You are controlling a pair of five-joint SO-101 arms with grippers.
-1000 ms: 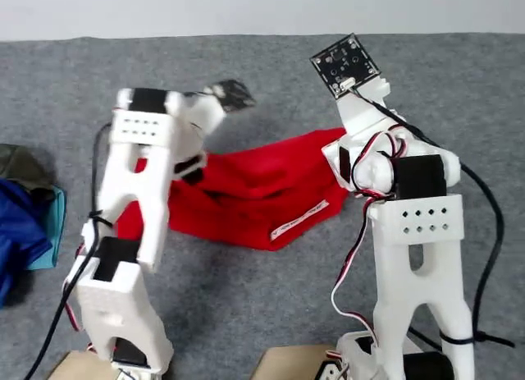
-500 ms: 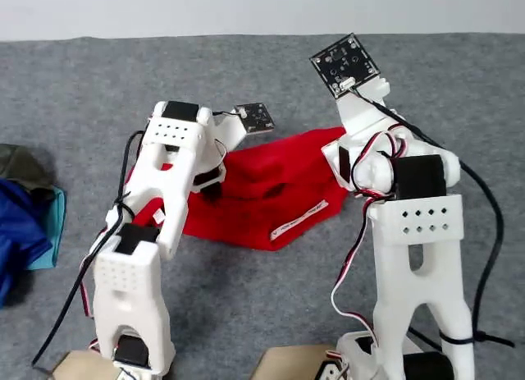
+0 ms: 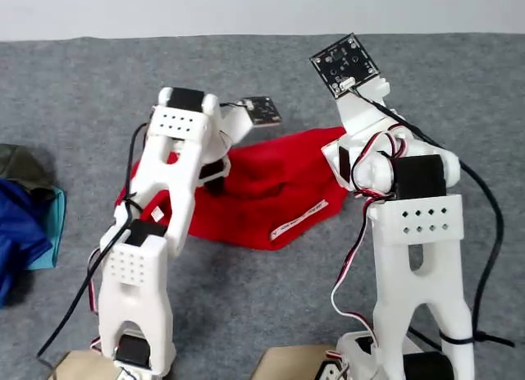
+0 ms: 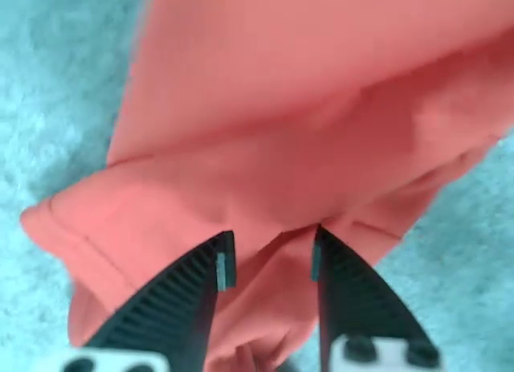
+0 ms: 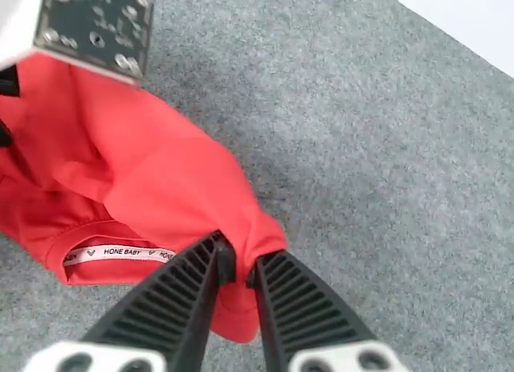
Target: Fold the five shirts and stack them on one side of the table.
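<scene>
we see the left gripper (image 4: 267, 258), jaws spread, now swung right over the red shirt (image 3: 271, 191) at the middle of the grey table (image 3: 410, 76); the right gripper (image 5: 238, 269) stays pinched on the shirt's right edge.

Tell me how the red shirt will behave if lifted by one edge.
Probably floppy: the red shirt lies in soft folds, so it would likely sag and drape. Likely light too: the right gripper pinches only a thin edge.
</scene>
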